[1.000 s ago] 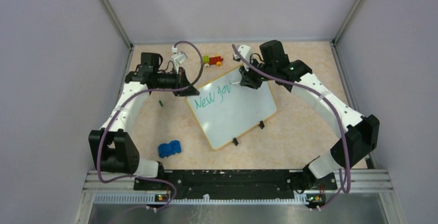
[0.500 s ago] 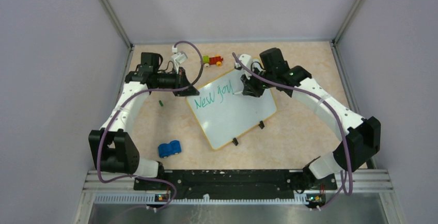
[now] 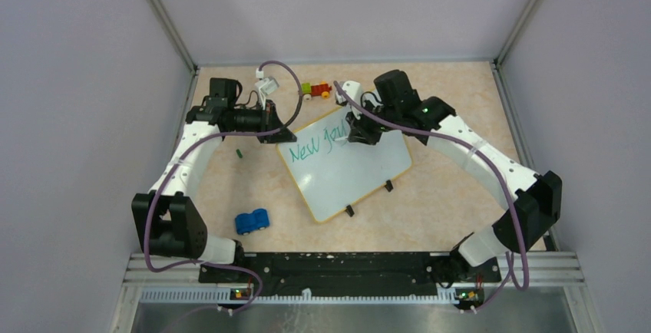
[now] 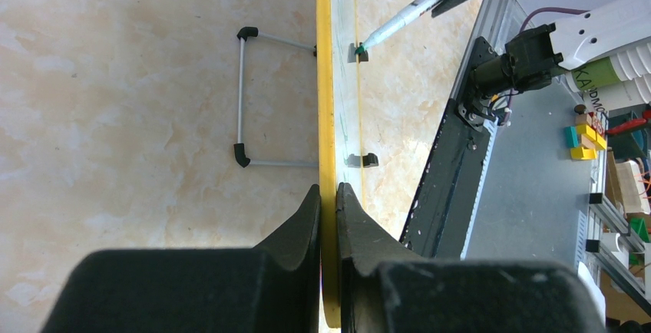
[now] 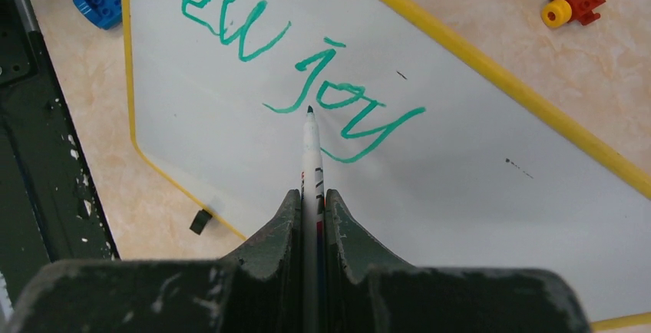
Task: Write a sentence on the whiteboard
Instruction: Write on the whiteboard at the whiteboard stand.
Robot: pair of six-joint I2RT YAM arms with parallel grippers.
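The whiteboard (image 3: 349,176) lies tilted on the table, white with a yellow rim. Green writing on it, the sentence (image 5: 292,57), reads "New joy"; in the top view the sentence (image 3: 311,149) is partly covered by the right arm. My left gripper (image 3: 278,135) is shut on the whiteboard's yellow rim (image 4: 325,80), with the left gripper (image 4: 328,189) pinching it edge-on. My right gripper (image 5: 311,195) is shut on a white marker (image 5: 312,149) whose green tip is at the foot of the "j". The right gripper (image 3: 355,135) hovers over the board's upper part.
A blue toy block (image 3: 252,220) lies near left of the board. A red, yellow and green toy car (image 3: 315,89) lies at the back. A small green cap (image 3: 239,153) lies left of the board. Black clips (image 3: 388,186) sit on the board's near edge.
The "y" of "joy" has been finished. My right gripper with the marker has moved left over the board, back toward the "j". The left gripper has not moved.
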